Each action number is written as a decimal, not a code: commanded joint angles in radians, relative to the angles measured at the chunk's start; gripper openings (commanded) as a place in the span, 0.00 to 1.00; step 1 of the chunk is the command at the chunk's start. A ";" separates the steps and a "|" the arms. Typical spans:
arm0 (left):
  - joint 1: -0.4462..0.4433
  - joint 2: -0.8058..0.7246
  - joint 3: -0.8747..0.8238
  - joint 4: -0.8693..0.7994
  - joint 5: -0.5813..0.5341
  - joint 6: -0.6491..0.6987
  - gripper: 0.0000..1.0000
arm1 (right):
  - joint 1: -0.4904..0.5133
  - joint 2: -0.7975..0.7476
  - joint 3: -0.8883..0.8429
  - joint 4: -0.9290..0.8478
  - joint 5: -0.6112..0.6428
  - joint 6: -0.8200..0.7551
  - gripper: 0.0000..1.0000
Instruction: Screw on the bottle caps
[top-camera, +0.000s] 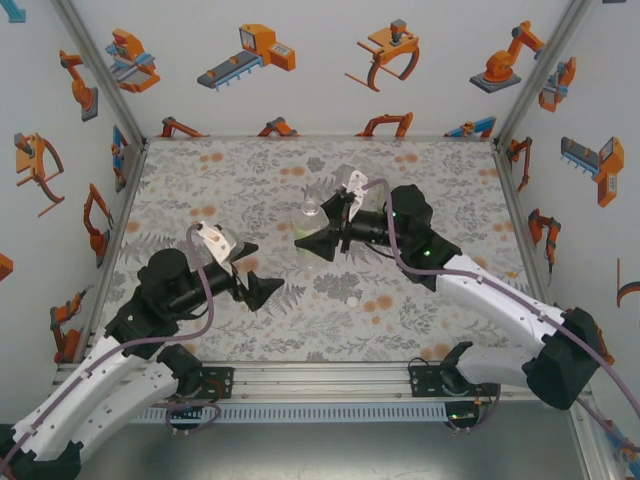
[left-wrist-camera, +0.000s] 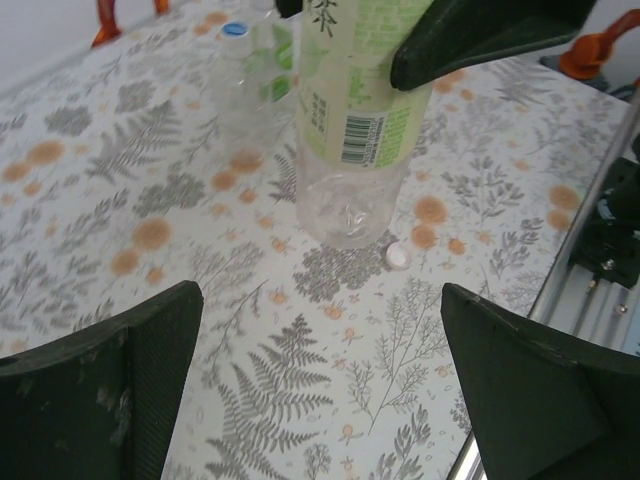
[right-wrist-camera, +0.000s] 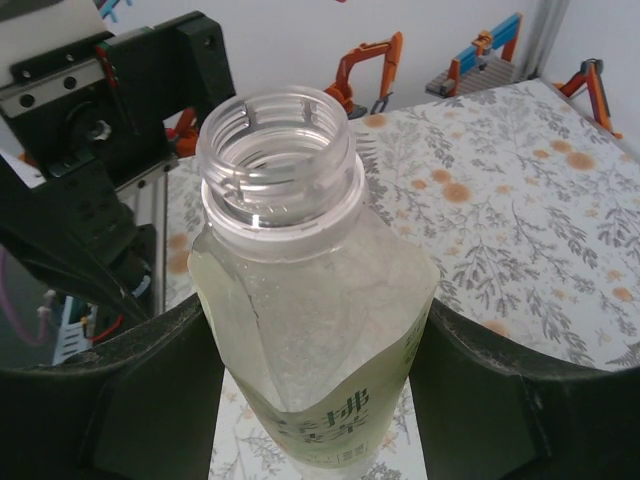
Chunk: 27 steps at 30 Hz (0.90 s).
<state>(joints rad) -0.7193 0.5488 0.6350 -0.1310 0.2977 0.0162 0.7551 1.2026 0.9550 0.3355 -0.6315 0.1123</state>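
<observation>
A transparent bottle (right-wrist-camera: 310, 300) with a pale green label is held upright above the table, its threaded neck open and bare. My right gripper (right-wrist-camera: 315, 400) is shut on its body, one finger on each side. In the top view that bottle (top-camera: 309, 213) is mid-table, inside the right gripper (top-camera: 320, 228). A small white bottle cap (left-wrist-camera: 398, 257) lies flat on the table. My left gripper (left-wrist-camera: 320, 400) is open wide and empty, high over the table a little short of the cap. In the top view this left gripper (top-camera: 255, 272) sits left of the bottle.
A second, colourless bottle (left-wrist-camera: 250, 90) with a bluish-white cap on it stands behind the held one. The table's metal rail (left-wrist-camera: 590, 210) runs along the right of the left wrist view. The left arm's body (right-wrist-camera: 110, 130) rises to the left of the held bottle.
</observation>
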 joint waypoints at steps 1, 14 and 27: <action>0.005 -0.005 -0.019 0.147 0.203 0.096 0.97 | 0.003 -0.054 0.005 -0.023 -0.075 0.050 0.27; 0.003 0.150 -0.013 0.427 0.464 -0.021 0.99 | 0.069 -0.084 0.055 0.059 -0.196 0.154 0.25; -0.027 0.371 0.118 0.569 0.658 -0.188 0.85 | 0.117 -0.040 0.085 0.175 -0.252 0.197 0.24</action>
<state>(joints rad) -0.7361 0.9081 0.7052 0.3656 0.8845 -0.1181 0.8623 1.1610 1.0065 0.4614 -0.8581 0.3035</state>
